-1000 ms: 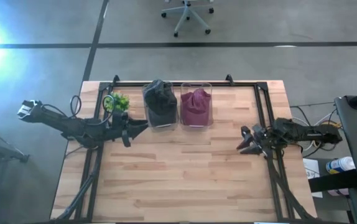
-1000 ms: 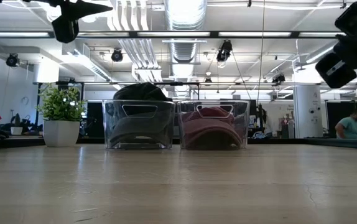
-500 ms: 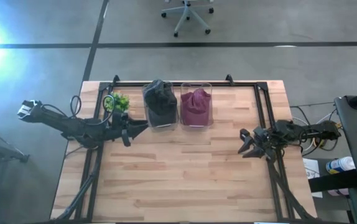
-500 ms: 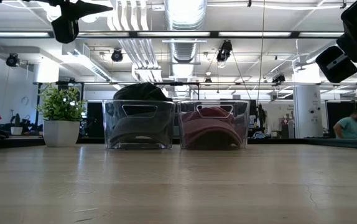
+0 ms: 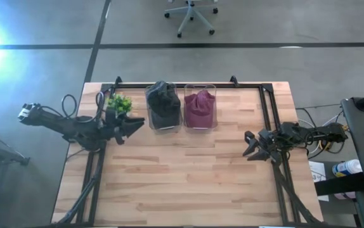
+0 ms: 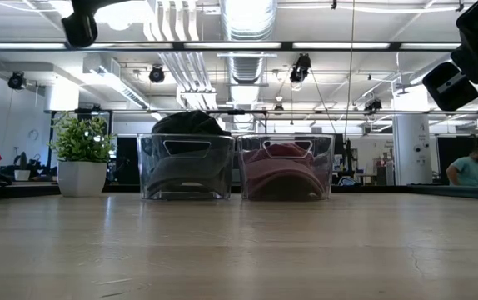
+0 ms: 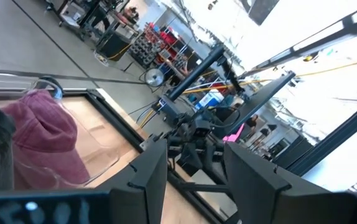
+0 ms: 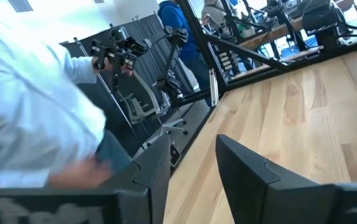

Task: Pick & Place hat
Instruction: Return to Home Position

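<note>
A dark hat sits in the left one of two clear bins at the table's far side, bulging above the rim. A maroon hat fills the right bin and also shows in the left wrist view. My left gripper hovers open and high beside the dark hat's bin, on its left, with nothing between its fingers. Near the table's right edge my right gripper is raised and open, also with nothing in it.
A small potted plant stands left of the bins, close under my left arm. Black frame rails run along the table's sides and back. A person in white is close by the table's near side, and another stands far off.
My left gripper has drawn back toward the table's left edge and risen a little, still open; its fingers have left the low view's top. My right gripper has swung slightly toward the near edge and tipped up.
</note>
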Controlling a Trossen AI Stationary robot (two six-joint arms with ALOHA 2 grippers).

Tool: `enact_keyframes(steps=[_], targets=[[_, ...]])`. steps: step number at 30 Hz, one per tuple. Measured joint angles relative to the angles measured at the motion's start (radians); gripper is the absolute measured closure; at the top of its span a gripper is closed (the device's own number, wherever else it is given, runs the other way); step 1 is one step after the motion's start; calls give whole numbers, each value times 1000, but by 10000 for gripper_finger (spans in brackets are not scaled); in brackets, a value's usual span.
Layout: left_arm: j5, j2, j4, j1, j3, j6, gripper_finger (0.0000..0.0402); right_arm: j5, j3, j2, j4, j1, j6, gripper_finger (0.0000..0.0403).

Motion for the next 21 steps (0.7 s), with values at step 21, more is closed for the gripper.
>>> enact_keyframes(steps=[21], targets=[[-98, -128, 10, 2, -31, 398, 248, 0, 0, 0, -1, 0, 0, 282]])
